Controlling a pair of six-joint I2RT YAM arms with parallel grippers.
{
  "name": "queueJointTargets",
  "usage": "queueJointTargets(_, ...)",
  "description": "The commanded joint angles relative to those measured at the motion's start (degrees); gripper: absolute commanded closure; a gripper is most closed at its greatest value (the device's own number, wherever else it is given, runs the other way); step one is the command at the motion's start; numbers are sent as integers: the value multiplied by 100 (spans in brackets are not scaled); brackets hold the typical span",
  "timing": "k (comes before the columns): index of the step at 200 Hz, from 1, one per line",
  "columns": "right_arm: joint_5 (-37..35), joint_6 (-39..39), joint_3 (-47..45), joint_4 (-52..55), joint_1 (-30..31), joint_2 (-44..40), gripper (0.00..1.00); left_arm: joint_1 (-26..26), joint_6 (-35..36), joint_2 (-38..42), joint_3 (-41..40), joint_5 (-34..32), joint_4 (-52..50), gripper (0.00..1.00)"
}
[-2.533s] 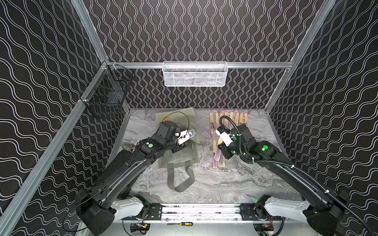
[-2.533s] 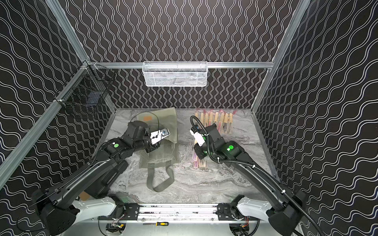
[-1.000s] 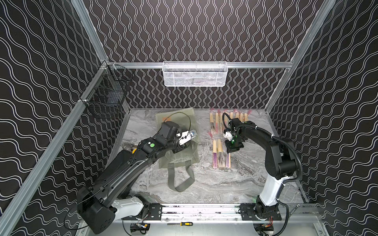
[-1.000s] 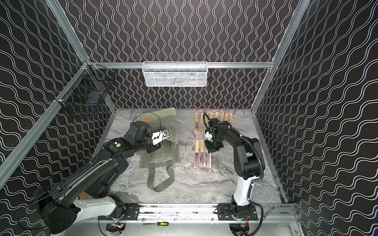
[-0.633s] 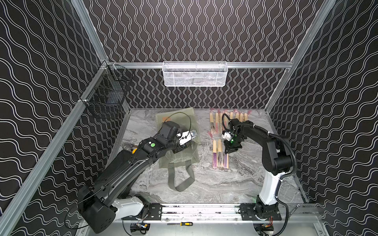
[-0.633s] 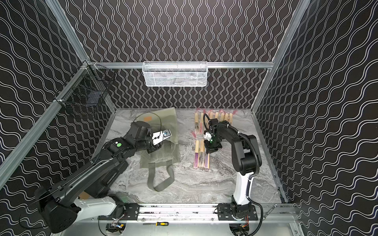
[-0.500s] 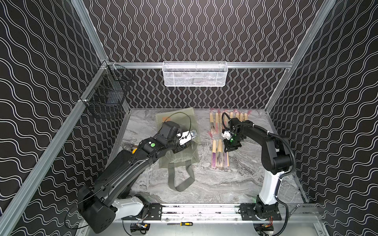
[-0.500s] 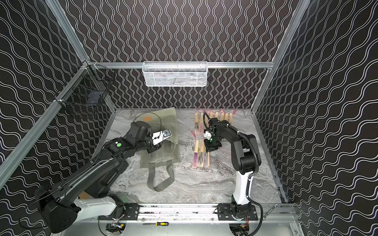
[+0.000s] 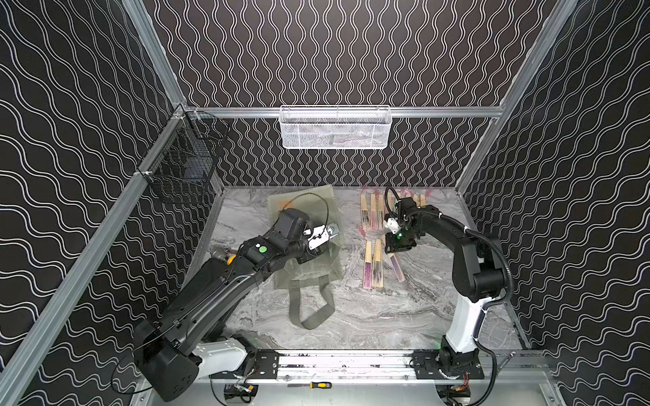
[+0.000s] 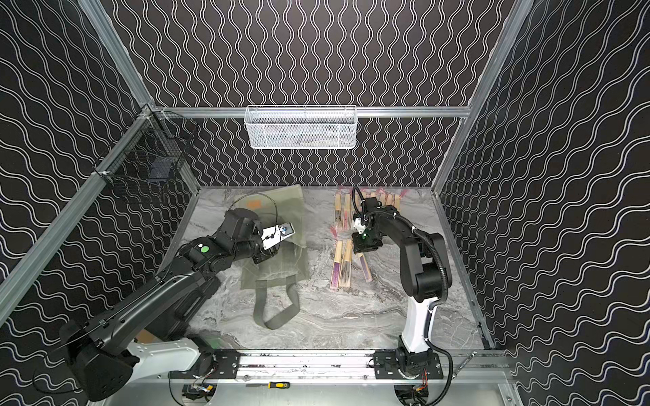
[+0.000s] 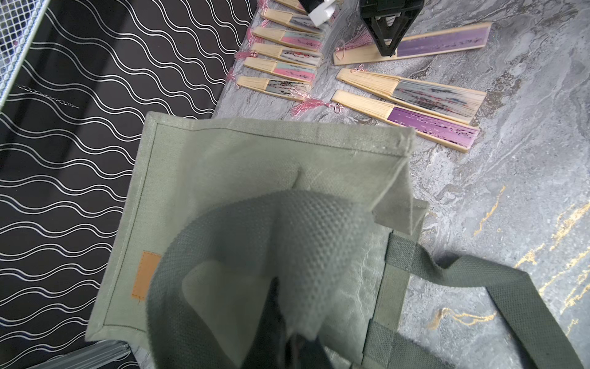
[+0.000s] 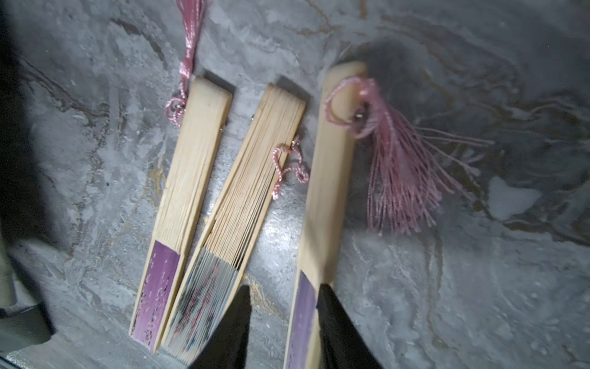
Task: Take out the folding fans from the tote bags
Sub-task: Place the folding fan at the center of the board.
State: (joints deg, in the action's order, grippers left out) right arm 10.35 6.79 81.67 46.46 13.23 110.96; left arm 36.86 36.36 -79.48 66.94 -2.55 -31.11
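The grey-green tote bag [image 9: 311, 272] [image 10: 281, 270] lies flat on the marble table, orange mark [image 11: 145, 276] on it. My left gripper [image 9: 306, 256] [image 11: 300, 348] is shut on one of its strap handles. Right of the bag lie three folding fans. My right gripper [image 9: 397, 247] [image 12: 283, 287] stands open over the outermost, a purple fan [image 12: 329, 179] [image 9: 398, 269] resting on the table between the jaws against one finger [image 12: 332, 316]. Two more fans [image 12: 191, 159] [image 12: 255, 179] lie alongside it. Several others [image 9: 373, 211] [image 11: 284, 51] are rowed at the back.
A white mesh basket [image 9: 336, 128] hangs on the back wall and a black wire basket [image 9: 183, 168] on the left wall. The tote's other strap handle trails toward the front. A screwdriver [image 9: 309, 385] lies by the front rail.
My right gripper has set the purple fan down beside the two others and its jaws have come apart. The left gripper and the bag have stayed put.
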Motion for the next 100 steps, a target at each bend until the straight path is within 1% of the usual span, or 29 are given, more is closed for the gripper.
queueJointTargets(1,-98,-135,-163,-242,-3,-145,56,-1,11,20,22,9,141,100)
queueJointTargets(15,-323,-218,-278,-349,-5,-177,54,4,11,27,19,16,141,100)
queueJointTargets(32,-576,-351,-379,-452,-14,-175,53,5,11,32,23,18,139,100)
queueJointTargets(61,-886,-614,-658,-965,-44,-185,50,11,3,49,13,20,141,100)
queueJointTargets(76,-1083,-656,-670,-1016,-49,-131,49,13,12,48,10,10,141,100)
queueJointTargets(100,-1020,-644,-688,-1034,-51,-23,49,7,12,47,13,9,141,100)
